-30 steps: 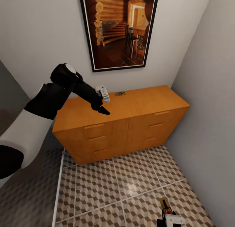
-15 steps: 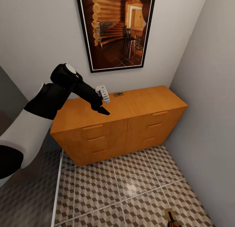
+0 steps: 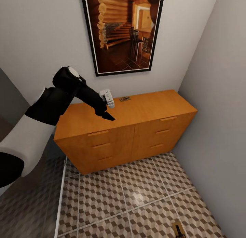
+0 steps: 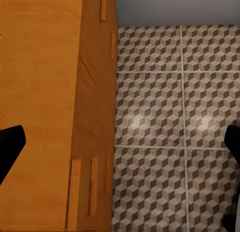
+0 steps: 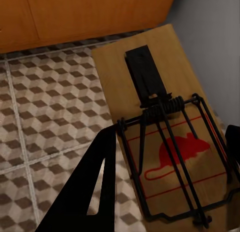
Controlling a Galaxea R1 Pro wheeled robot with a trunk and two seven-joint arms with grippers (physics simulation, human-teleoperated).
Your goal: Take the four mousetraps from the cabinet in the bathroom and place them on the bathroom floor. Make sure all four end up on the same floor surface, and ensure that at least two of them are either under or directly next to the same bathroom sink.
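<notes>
**A mousetrap rides low in the right tool above the bathroom floor while another waits on the cabinet**

In the right wrist view, the right tool [image 5: 165, 187] is clamped on a mousetrap [image 5: 170, 137], its dark fingers [image 5: 90, 187] pinching the tan board's two long edges, above the cube-patterned bathroom floor [image 5: 45, 102] near the foot of the cabinet [image 5: 85, 12]. The trap looks light, stiff and flat, so holding the bare wooden edges seems soundest; the black wire bar and spring over the red mouse print are best left untouched, since a sprung bar could jolt the board loose. A second mousetrap [image 3: 124, 98] lies on the cabinet top [image 3: 147, 106] near the wall. The left tool [image 3: 106, 115] hovers over the top's front part, fingers apart, holding nothing.
</notes>
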